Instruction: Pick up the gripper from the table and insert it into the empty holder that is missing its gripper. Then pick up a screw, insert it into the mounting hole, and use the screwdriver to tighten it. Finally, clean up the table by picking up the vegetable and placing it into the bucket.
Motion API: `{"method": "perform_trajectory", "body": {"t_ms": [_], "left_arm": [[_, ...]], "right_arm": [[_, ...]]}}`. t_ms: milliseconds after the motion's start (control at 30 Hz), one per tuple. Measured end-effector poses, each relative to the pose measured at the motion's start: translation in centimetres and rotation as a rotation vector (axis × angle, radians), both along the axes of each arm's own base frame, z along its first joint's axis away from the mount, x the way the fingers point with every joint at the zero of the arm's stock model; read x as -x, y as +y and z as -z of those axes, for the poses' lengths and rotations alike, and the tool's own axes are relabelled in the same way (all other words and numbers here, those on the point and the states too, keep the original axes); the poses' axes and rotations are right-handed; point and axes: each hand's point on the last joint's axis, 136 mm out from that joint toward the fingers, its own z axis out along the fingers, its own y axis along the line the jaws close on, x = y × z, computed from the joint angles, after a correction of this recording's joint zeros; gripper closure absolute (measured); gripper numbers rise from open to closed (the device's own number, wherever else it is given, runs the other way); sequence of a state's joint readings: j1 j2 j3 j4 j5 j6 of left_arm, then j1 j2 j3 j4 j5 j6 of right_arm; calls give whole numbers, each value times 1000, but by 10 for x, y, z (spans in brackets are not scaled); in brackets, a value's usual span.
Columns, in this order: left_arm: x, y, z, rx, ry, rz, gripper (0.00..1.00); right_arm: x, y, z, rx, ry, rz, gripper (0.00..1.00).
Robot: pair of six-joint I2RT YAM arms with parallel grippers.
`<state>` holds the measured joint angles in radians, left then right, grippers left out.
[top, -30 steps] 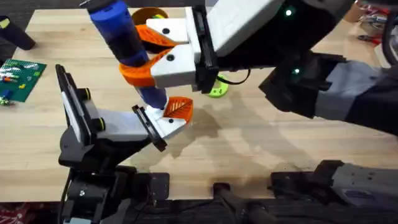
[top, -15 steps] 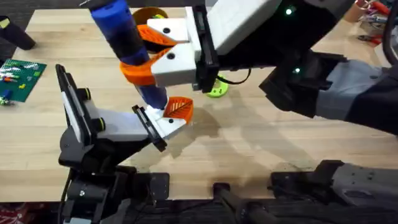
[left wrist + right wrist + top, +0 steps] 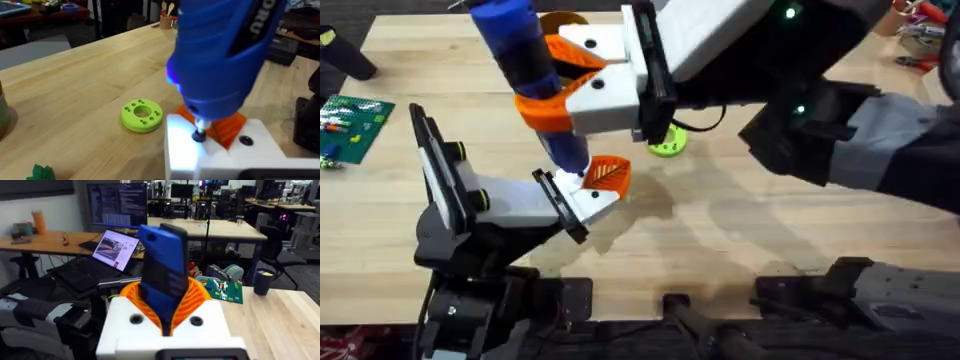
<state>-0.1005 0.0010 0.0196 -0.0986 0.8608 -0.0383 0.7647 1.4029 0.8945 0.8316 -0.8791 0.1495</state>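
My right gripper (image 3: 535, 82) is shut on the blue screwdriver (image 3: 515, 45), which its orange fingers clamp around the darker band. The screwdriver stands tilted, tip down on the white holder (image 3: 582, 197) at the end of my left arm. In the left wrist view the screwdriver (image 3: 225, 50) has its bit on a dark screw (image 3: 199, 135) in the holder (image 3: 215, 160). The small orange gripper (image 3: 610, 173) sits on the holder just beside the bit. A scrap of green vegetable (image 3: 40, 172) lies on the table. A yellow-rimmed bucket (image 3: 563, 20) shows behind the screwdriver.
A lime-green disc (image 3: 667, 144) lies on the wood just behind the holder, and shows beside it in the left wrist view (image 3: 142, 115). A green circuit board (image 3: 355, 122) rests at the table's left edge. The right arm's dark body spans the upper right.
The right gripper and the screwdriver have shifted slightly up and right, with the tip staying on the holder. The left arm has not moved.
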Motion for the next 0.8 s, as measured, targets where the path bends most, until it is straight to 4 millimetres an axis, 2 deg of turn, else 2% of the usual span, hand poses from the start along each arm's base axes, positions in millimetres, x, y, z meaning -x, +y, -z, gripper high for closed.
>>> {"method": "perform_trajectory", "body": {"t_ms": [200,333,800], "left_arm": [[0,0,0,0,-1,0,993],[0,0,0,0,0,0,993],[0,0,0,0,0,0,993]], "right_arm": [[-12,3,-17,53,61,11,938],[-12,3,-30,55,60,10,939],[-7,5,-30,56,34,3,939]]}}
